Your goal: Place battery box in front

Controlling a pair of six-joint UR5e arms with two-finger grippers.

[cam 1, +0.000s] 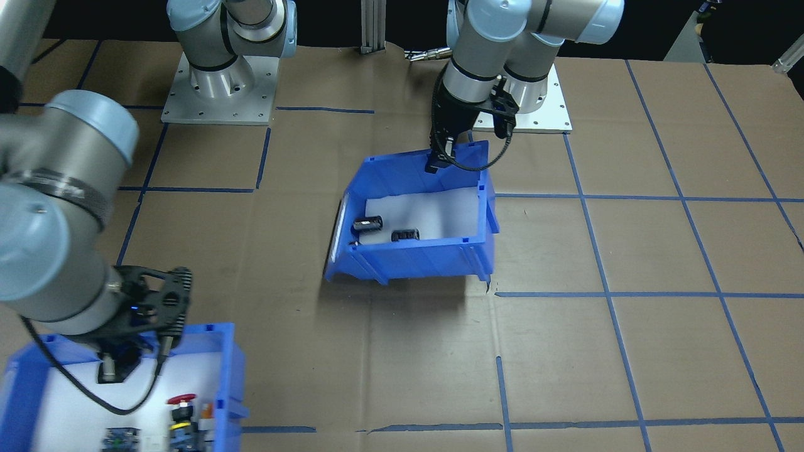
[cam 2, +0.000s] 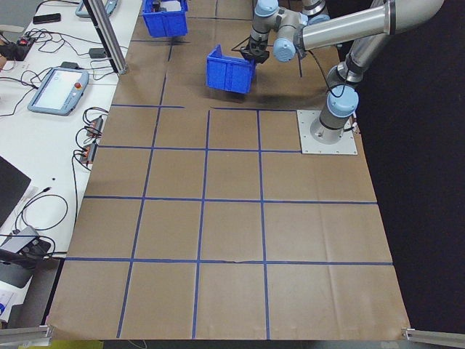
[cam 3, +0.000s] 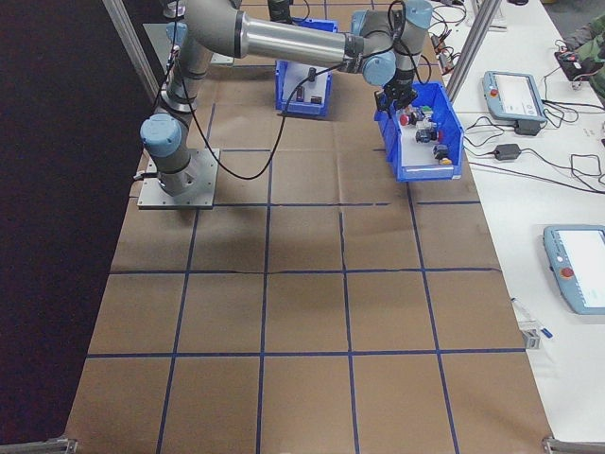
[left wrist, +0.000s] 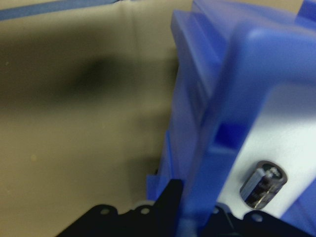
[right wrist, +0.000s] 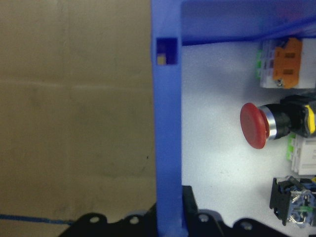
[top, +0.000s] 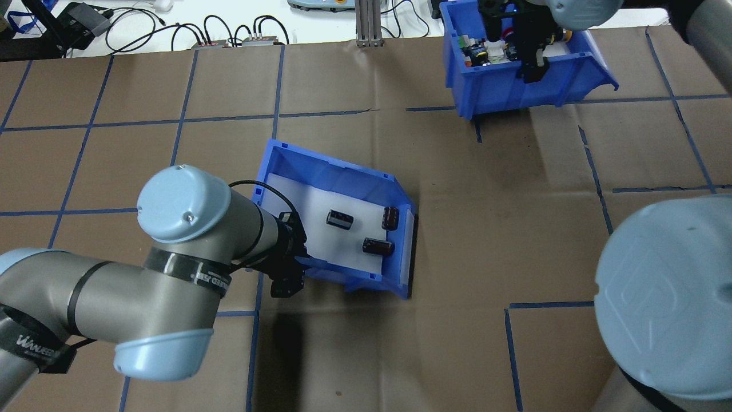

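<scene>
A brown paper-covered table (cam 2: pixel 232 240) marked with a grid of blue tape lines fills the view. At its far end the near arm reaches from its base plate (cam 2: pixel 328 132) to the rear wall of a blue battery box (cam 2: pixel 229 70), its left gripper (cam 2: pixel 253 53) at the rim. Another blue bin (cam 2: pixel 165 17) sits farther back. A white bench beside the table holds a teach pendant (cam 2: pixel 57 90) and cables

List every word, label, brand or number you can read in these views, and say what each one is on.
"VANFEED" (uncertain, partly cut off): on the black band around the left arm, overhead view.
Black band on the right arm, front-facing view: light lettering, too blurred to read.
Battery box, its cells and the switch bin: no readable text.
Tablets on the side desk: too small to read.
</scene>
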